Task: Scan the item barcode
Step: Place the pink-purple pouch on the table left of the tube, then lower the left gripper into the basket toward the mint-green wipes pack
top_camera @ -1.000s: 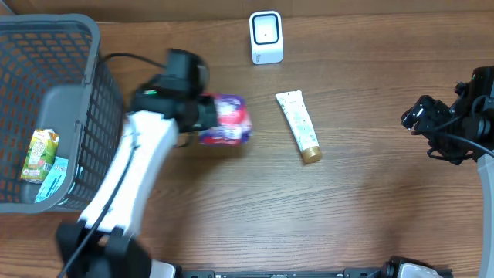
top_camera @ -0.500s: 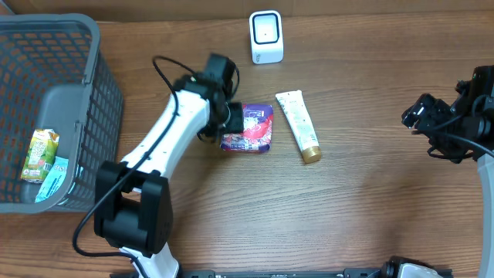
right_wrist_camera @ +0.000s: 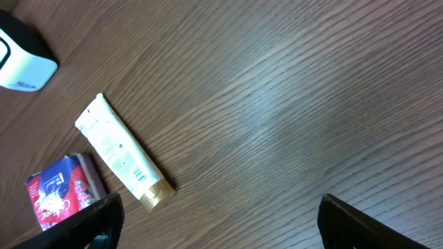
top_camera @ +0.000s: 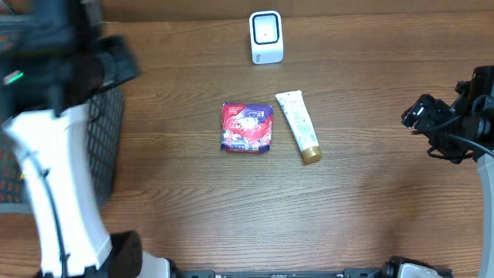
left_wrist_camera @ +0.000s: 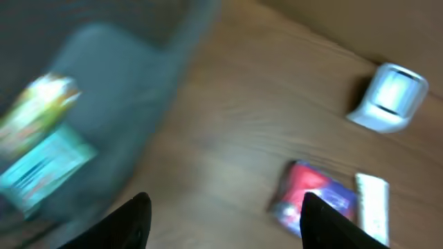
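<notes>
A red and purple packet (top_camera: 247,127) lies flat on the wooden table, just left of a white tube with a gold cap (top_camera: 298,126). The white barcode scanner (top_camera: 266,36) stands behind them. My left gripper (left_wrist_camera: 225,218) is open with nothing between its fingers. It hovers blurred near the basket, well left of the packet (left_wrist_camera: 313,195). My right gripper (right_wrist_camera: 235,228) is open and empty at the table's right side, far from the tube (right_wrist_camera: 124,162) and the packet (right_wrist_camera: 62,190).
The grey mesh basket (top_camera: 108,131) stands at the left edge, mostly hidden under my left arm. In the left wrist view it holds a green carton (left_wrist_camera: 38,104) and a teal packet (left_wrist_camera: 45,169). The scanner (left_wrist_camera: 393,97) shows at the upper right there.
My left gripper opened and let go of the packet, which now lies beside the tube. The left arm swung back left over the basket. The right arm stayed still.
</notes>
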Motion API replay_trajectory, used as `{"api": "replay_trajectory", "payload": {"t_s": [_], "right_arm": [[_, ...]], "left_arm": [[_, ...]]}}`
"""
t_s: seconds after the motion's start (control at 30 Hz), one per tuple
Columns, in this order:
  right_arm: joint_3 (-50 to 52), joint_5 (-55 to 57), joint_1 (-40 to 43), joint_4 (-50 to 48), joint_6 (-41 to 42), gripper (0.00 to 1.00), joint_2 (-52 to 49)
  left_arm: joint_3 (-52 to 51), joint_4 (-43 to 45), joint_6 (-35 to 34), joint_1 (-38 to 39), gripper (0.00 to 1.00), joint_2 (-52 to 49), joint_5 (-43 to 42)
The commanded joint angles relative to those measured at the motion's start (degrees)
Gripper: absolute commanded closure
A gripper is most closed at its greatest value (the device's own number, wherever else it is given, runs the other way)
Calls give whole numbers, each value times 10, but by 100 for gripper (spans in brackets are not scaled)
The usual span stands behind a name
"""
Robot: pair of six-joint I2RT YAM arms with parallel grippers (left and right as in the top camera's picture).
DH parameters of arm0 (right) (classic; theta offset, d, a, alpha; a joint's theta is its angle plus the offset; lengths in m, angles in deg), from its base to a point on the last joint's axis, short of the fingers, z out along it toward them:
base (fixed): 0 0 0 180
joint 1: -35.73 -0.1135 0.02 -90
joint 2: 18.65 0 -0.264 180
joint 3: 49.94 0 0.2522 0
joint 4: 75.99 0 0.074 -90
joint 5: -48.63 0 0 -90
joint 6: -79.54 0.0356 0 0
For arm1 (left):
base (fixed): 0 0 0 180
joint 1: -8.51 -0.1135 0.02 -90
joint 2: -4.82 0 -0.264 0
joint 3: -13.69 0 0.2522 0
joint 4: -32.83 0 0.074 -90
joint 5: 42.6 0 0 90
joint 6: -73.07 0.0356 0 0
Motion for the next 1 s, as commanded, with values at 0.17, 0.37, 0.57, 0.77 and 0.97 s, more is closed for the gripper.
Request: {"api": "replay_trajectory", "payload": {"t_s": [0.17, 0.37, 0.57, 0.77, 0.97], "right_arm": [[-12, -2, 2, 7, -21, 10, 2], [-11, -3, 2, 7, -24, 10, 2], [-11, -3, 2, 7, -24, 10, 2], [-11, -3, 2, 7, -24, 10, 2], [-11, -3, 2, 7, -24, 10, 2]], "left_arm": [[-64, -37, -55, -244, 36, -1, 45], [-209, 42, -65, -337, 34, -1, 24], [-392, 196, -76, -360, 34, -1, 26], [-505, 342, -56, -352, 36, -7, 26], [-523, 399, -27, -330, 36, -45, 69]]}}
